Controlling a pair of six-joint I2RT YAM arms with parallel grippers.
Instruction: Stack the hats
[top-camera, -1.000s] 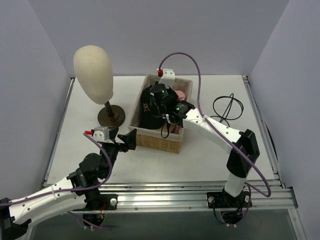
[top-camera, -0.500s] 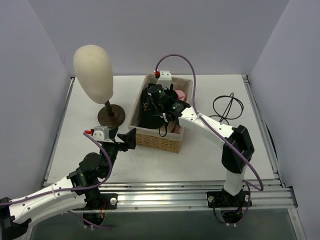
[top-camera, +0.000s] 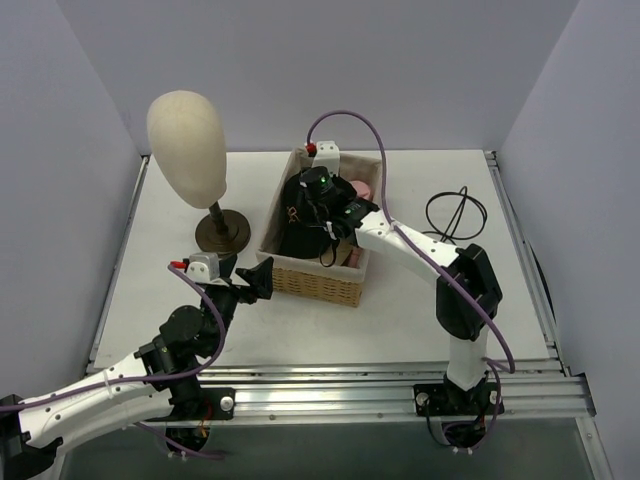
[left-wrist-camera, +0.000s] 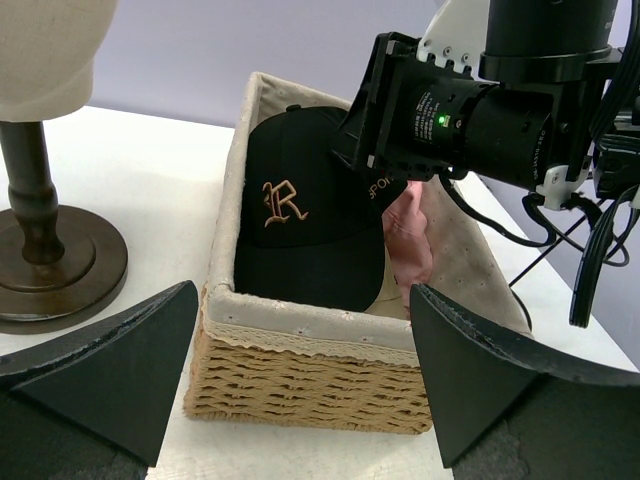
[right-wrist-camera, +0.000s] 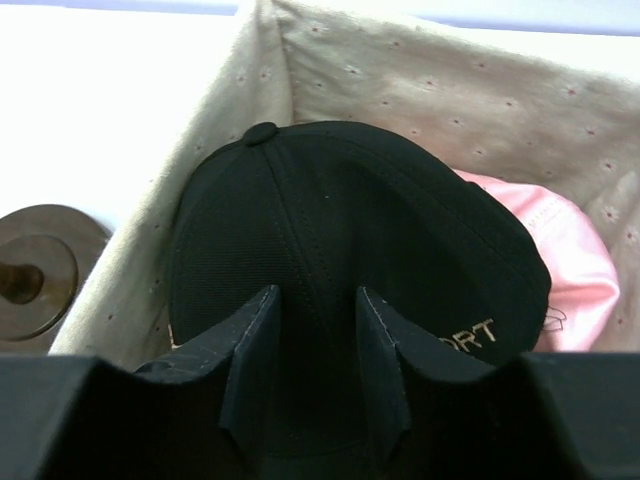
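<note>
The black baseball cap (top-camera: 293, 225) with its gold "R" (left-wrist-camera: 277, 201) sits tilted up in the woven basket (top-camera: 312, 282). My right gripper (top-camera: 308, 205) reaches down into the basket, and its jaws are partly open at the black crown (right-wrist-camera: 350, 210). The pale pink hat (right-wrist-camera: 575, 265) lies beside the cap on the right, also visible in the top view (top-camera: 359, 189). A tan sliver (left-wrist-camera: 388, 296) shows under the cap's brim. The orange hat is hidden. My left gripper (top-camera: 254, 283) is open and empty just in front of the basket's near wall (left-wrist-camera: 300, 385).
The cream mannequin head (top-camera: 186, 135) stands on a dark round base (top-camera: 222, 232) left of the basket. A coiled black cable (top-camera: 455, 212) lies at the right rear. Walls close the table in at the back and sides.
My right arm has shifted slightly back and to the left over the basket, with the black cap tilting up under it. The left arm has not moved.
</note>
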